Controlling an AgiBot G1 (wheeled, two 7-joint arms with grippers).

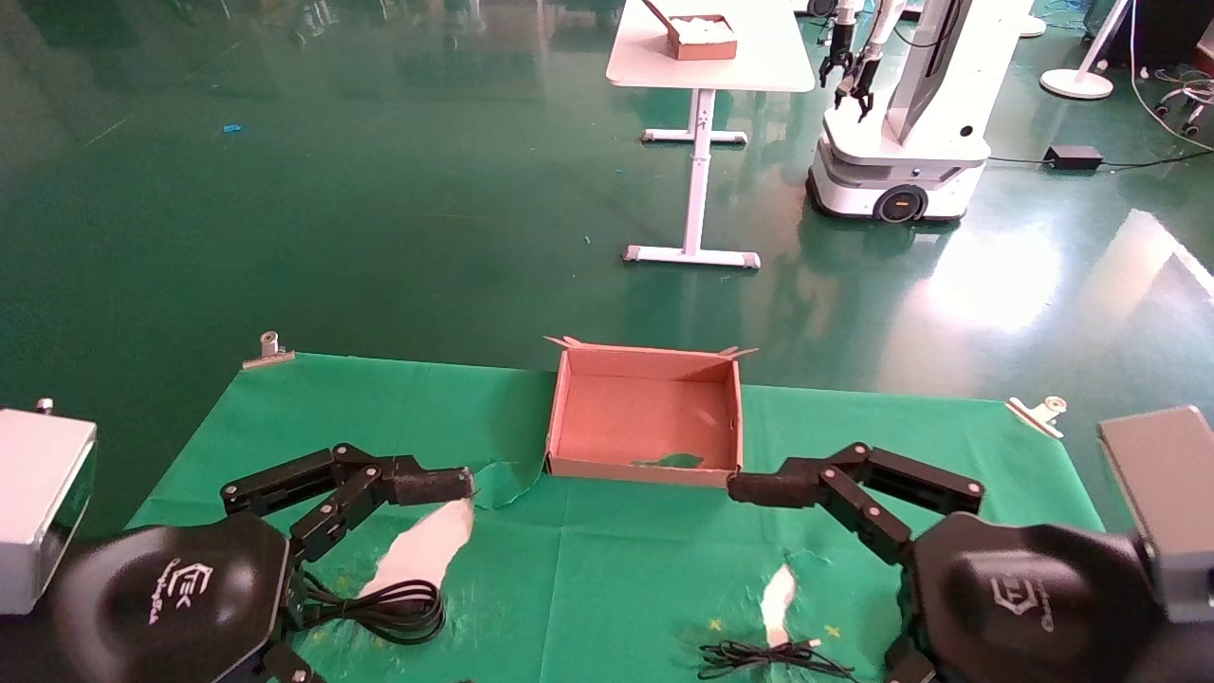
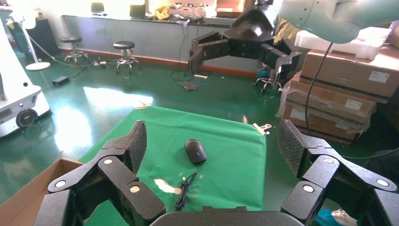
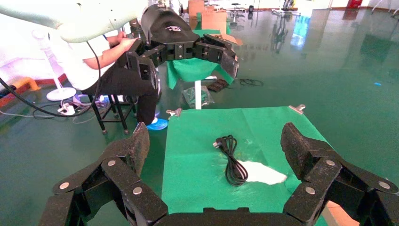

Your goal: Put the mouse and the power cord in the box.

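The reddish-brown box (image 1: 645, 379) stands open and empty at the far middle of the green cloth. The power cord (image 1: 384, 607) lies coiled at the near left, beside my left wrist; the right wrist view shows this power cord (image 3: 230, 157) with its plug. The black mouse (image 2: 195, 151) rests on the cloth at the near right. In the head view my right arm hides it and only its thin cable (image 1: 768, 655) shows. My left gripper (image 1: 432, 484) hovers open by the box's near left corner. My right gripper (image 1: 759, 489) hovers open by the near right corner. Neither holds anything.
The cloth has white torn patches (image 1: 422, 550) and metal clips (image 1: 268, 349) at its far corners. Beyond the table are a white table (image 1: 707, 57) with a small brown box, and another robot (image 1: 901, 123). Stacked cartons (image 2: 339, 89) stand to the right side.
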